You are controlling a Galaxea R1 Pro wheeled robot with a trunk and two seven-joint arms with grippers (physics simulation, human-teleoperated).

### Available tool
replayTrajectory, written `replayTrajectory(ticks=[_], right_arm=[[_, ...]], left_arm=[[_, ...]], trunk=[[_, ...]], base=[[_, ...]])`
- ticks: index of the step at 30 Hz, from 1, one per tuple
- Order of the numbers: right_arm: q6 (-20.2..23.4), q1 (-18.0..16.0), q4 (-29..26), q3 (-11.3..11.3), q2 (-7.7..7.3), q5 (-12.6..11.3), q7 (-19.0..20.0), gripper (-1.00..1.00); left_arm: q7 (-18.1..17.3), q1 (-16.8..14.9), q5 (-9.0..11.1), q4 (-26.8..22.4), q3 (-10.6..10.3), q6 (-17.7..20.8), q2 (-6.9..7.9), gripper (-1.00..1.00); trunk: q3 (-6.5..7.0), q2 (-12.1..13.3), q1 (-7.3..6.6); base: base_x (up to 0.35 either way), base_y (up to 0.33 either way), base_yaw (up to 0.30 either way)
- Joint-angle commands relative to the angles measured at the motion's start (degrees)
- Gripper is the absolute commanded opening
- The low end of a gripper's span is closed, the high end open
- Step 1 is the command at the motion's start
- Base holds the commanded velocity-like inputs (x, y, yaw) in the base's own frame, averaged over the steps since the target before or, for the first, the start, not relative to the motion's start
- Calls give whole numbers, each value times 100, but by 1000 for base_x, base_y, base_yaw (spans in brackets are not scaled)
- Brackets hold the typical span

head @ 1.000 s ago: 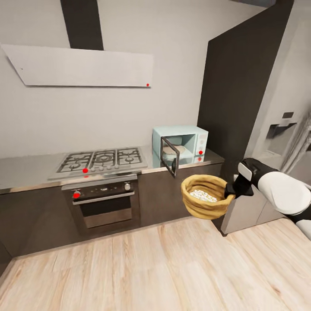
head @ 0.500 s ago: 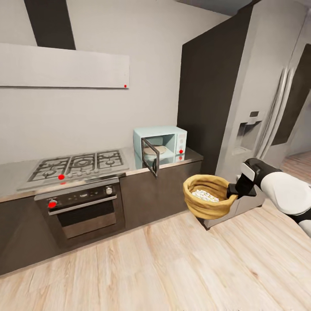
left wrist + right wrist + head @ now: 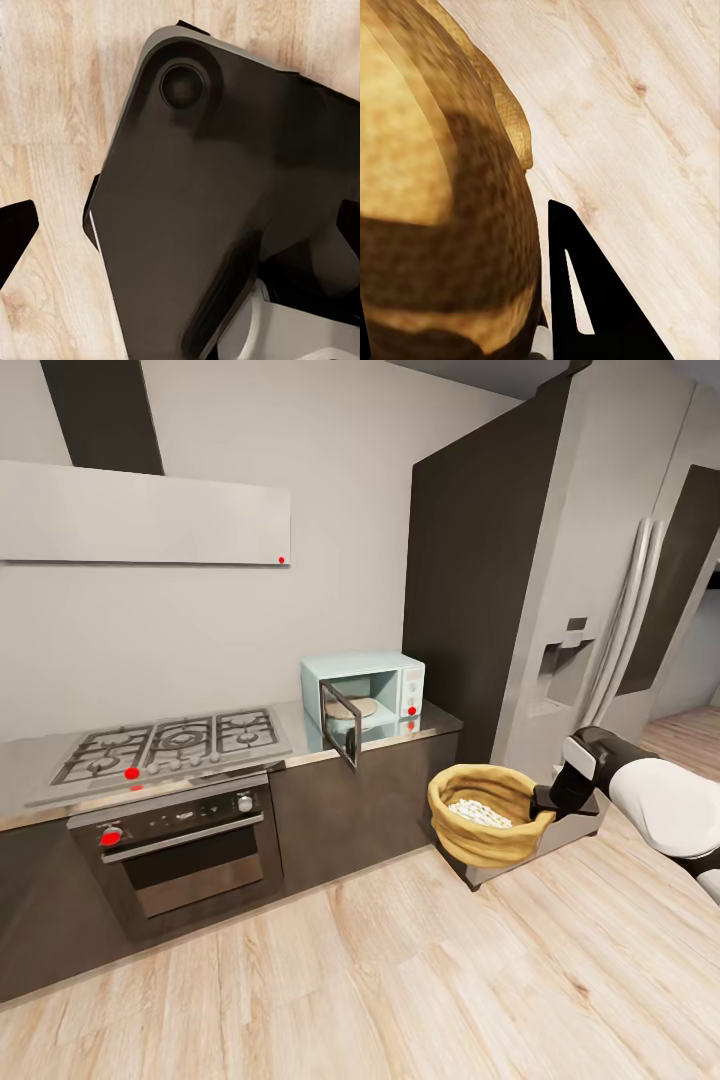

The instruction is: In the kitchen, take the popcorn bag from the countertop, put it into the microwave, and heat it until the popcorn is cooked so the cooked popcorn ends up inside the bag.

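R tool [image 3: 545,807] pinches the bag [image 3: 482,815] by its rim on the side toward frame right, bag hanging in mid-air at centre-right of head view, above the wood floor [image 3: 400,980]. Popcorn [image 3: 480,813] shows white in the bag's mouth. In R wrist view the bag [image 3: 442,217] sits hard against one dark finger [image 3: 585,292]; other finger just shows at the lower left edge.

Microwave [image 3: 363,693] stands on the counter [image 3: 300,745] at frame centre, door [image 3: 342,724] swung open toward the robot, cavity clear w/ a turntable inside. Bag is to the lower right of it, well apart, and below counter level.

Step in hand, as I judge: carry bag to the microwave. To do it well: close in w/ the base first, raise the arm so bag clears the counter edge, keep mouth level so nothing spills, come in from right of the open door rather than across it. Rim grip is one-sided, so expect sag; move slow.

L tool: L wrist view has dark robot body [image 3: 210,210] over floor; spread or pressed together, can't tell.
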Motion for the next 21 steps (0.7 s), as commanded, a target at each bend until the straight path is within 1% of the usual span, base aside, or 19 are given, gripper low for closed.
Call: replayTrajectory(ticks=[1, 6, 21], right_arm=[[18, -5, -4, -56, 0, 44, -2, -100], [18, -8, -6, -52, -32, 52, -2, -100], [18, -5, -7, -52, -36, 47, -5, -100]], left_arm=[[19, 1, 18, -8, 5, -9, -2, 100], [19, 1, -20, -5, -26, 7, -9, 100], [22, 1, 1, -8, -17, -9, -2, 100]], trunk=[[-7, -5, 1], [-7, -5, 1], [-7, -5, 1]], base=[[0, 0, 0], [160, -103, 0], [243, -194, 0]])
